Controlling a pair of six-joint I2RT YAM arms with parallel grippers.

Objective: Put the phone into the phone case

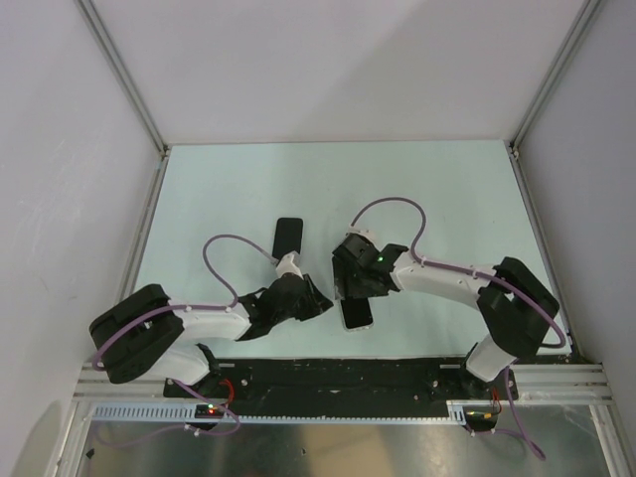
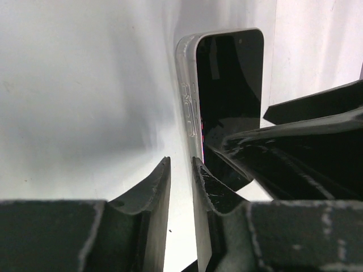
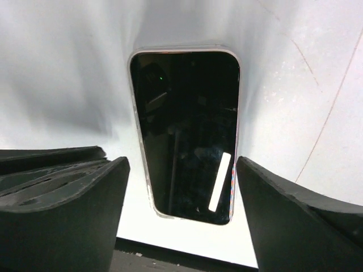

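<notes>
The phone [image 3: 184,133] lies flat, screen up, on the desk [image 1: 229,189], lower centre of the top view. It looks stiff, glossy and slippery, so I'd pinch its long edges. My right end effector [image 3: 181,164] hangs wide above it, touching nothing; my left end effector [image 2: 181,164], narrow and empty, sits low beside its edge.

The top camera looks steeply down from above the near edge over the whole table [image 1: 447,189]. Both wrist cameras sit close on the phone [image 3: 187,136], left edge-on, right facing its screen.
</notes>
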